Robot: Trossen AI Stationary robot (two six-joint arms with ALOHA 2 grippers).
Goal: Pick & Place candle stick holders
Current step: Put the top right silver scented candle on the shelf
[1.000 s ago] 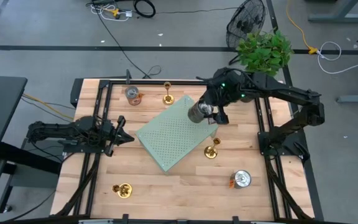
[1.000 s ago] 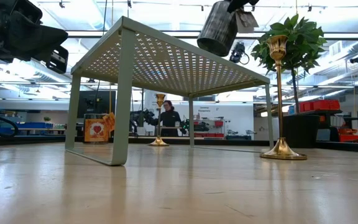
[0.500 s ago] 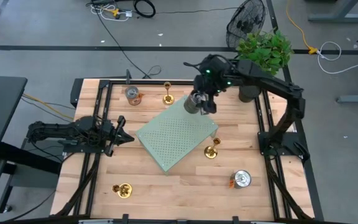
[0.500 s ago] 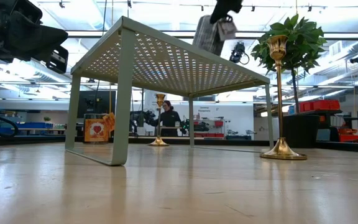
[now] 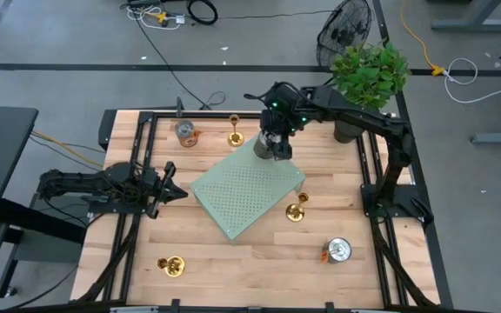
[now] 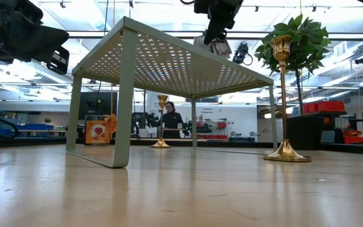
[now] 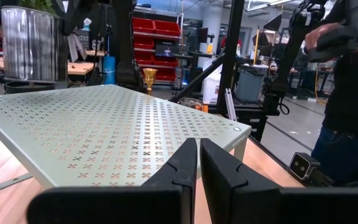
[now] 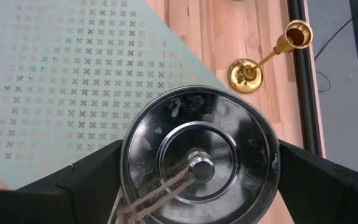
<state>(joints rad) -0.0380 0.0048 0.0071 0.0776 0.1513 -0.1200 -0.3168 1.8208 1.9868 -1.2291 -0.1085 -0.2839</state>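
Reaching in from the right side with the right arm, elbow raised, forearm stretching toward the far middle of the surface. Pointing the right gripper (image 5: 274, 146) down at a slant, fingers (image 8: 86, 177) standing wide apart and clamping a silver can (image 8: 199, 158) between them. Lying low along the left edge with the left arm, left gripper (image 5: 174, 192) aiming inward, fingers (image 7: 225, 174) pressing nearly together, gripping nothing.

The wooden table (image 5: 259, 261) holds a green rack with holes (image 5: 246, 185). Three gold candle stick holders (image 5: 296, 209) and two tin cans (image 5: 337, 251) stand on the wood around the rack.
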